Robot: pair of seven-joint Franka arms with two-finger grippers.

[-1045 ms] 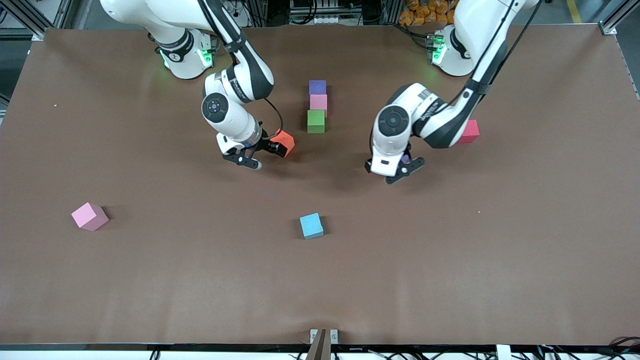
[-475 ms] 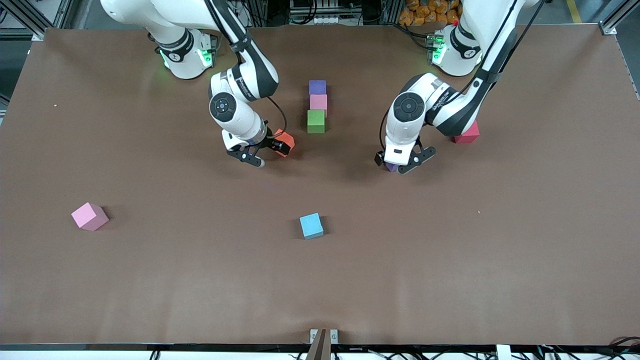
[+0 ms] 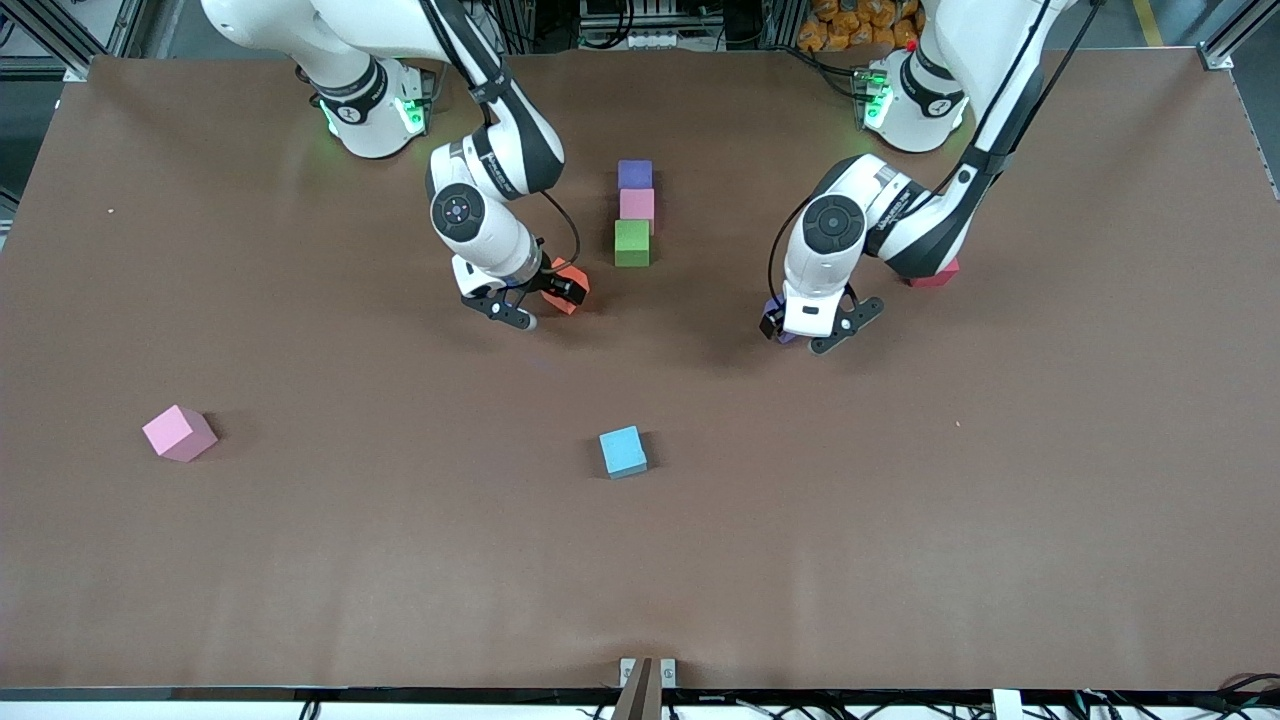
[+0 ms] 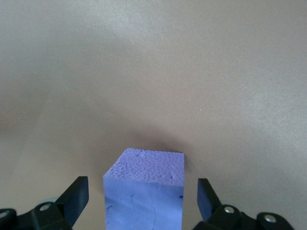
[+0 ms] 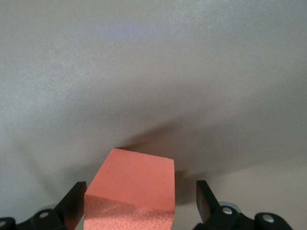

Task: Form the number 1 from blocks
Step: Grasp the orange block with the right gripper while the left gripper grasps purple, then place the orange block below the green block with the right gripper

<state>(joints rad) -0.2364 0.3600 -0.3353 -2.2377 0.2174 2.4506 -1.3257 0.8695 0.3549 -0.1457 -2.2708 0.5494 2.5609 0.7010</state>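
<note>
Nearest the front camera you have the light blue block [image 3: 623, 451] sitting alone on the table [image 3: 1000, 520], with a loose pink block [image 3: 179, 432] well apart from it toward the right arm's end. Farther from the camera, both grippers are low over their own blocks. The left gripper [image 3: 812, 328] straddles a purple block [image 4: 145, 191]; its fingers stand wide with a gap on each side, so nothing is gripped. The right gripper [image 3: 528, 300] likewise brackets the orange block [image 5: 132, 194], fingers wide and clear of its faces. These cubes look like matte foam, so judge them light, slightly soft and grippy rather than slick; take each across two flat, parallel sides, low and centred, and squeeze gently so it does not twist. Farther again is the short column you are building: the green block [image 3: 631, 242], then a pink block [image 3: 637, 205] touching it, then a second purple block [image 3: 635, 174]. The red block [image 3: 936, 273] lies toward the left arm's end, half hidden by that arm's forearm.
</note>
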